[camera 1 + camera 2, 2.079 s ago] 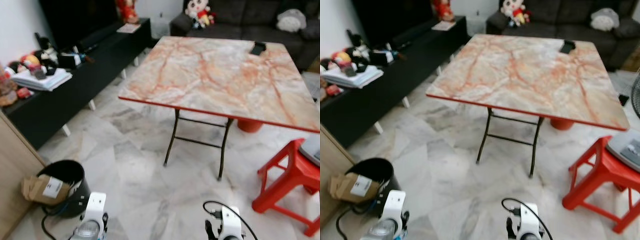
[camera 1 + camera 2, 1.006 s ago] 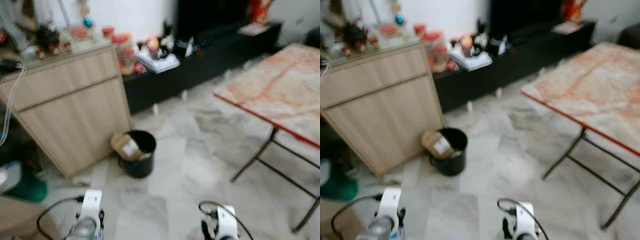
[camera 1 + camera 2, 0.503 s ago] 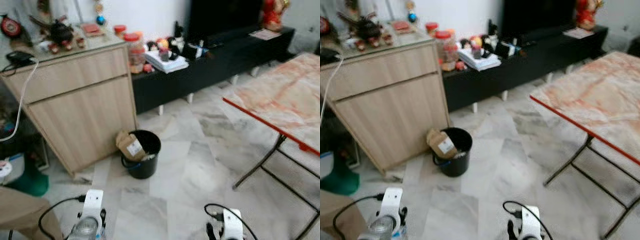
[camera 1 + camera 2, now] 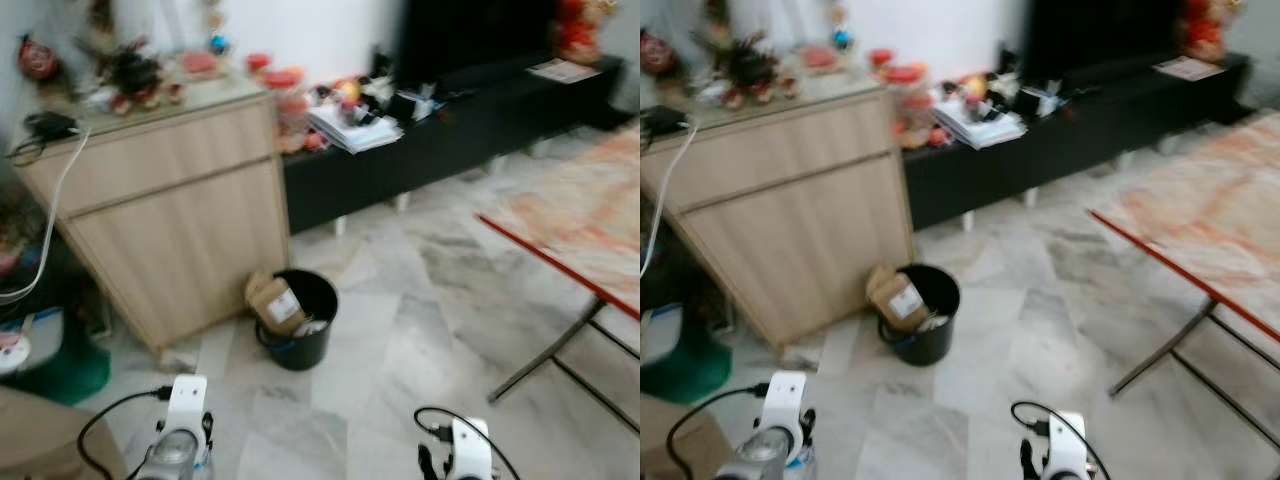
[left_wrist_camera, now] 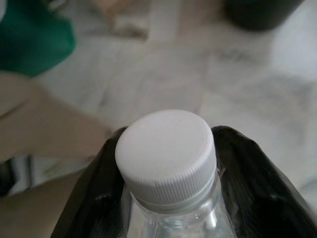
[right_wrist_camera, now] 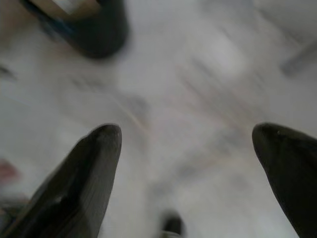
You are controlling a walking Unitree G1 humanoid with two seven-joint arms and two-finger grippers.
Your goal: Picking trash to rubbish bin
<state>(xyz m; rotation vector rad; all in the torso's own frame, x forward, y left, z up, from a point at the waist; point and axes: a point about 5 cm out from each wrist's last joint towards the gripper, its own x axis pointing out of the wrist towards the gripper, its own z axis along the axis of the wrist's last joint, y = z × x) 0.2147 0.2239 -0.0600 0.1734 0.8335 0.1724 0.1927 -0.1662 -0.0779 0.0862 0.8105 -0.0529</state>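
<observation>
A clear plastic bottle (image 5: 168, 158) with a white cap sits between the two black fingers (image 5: 252, 183) of my left gripper (image 5: 168, 198), which is shut on it. Its clear body also shows at the bottom edge of the left eye view, bottle (image 4: 172, 460). A black round bin (image 4: 300, 320) stands on the marble floor ahead, beside a wooden cabinet, with a brown cardboard box (image 4: 275, 303) sticking out of it. My right gripper (image 6: 190, 163) hangs open over bare floor, nothing between its fingers (image 6: 94, 163).
A light wooden cabinet (image 4: 170, 210) stands left of the bin. A low black TV bench (image 4: 450, 130) with clutter runs behind. The red-edged marble folding table (image 4: 580, 240) is at the right. A green object (image 4: 50, 365) sits on the floor at far left.
The whole view has kept swinging: the bin and cabinet have shifted slightly right and nearer centre, the table slid further off the right edge. Both arms hold as before.
</observation>
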